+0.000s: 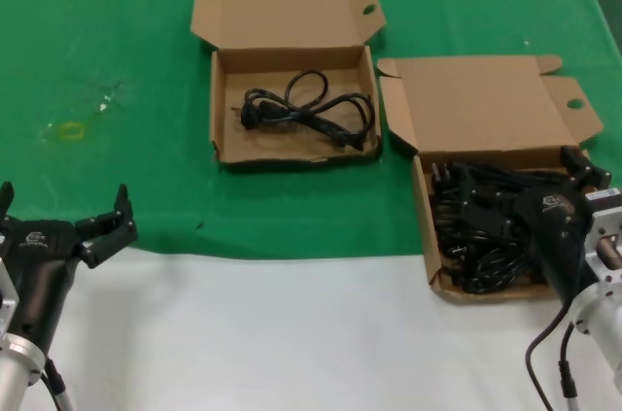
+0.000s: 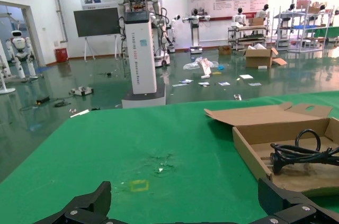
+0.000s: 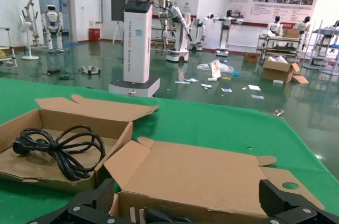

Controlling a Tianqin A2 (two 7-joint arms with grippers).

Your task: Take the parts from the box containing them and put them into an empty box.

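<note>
The box containing the parts stands at the right, lid open, with a pile of black cords inside. The second box stands farther back at the centre, lid open, with one looped cord in it. My right gripper is open and hovers over the pile, holding nothing. In the right wrist view its fingers spread wide before the near box's lid, with a plug just below. My left gripper is open and empty at the near left.
A green cloth covers the far part of the table and bare white surface the near part. A small yellow mark lies on the cloth at the left. The left wrist view shows the far box and its cord.
</note>
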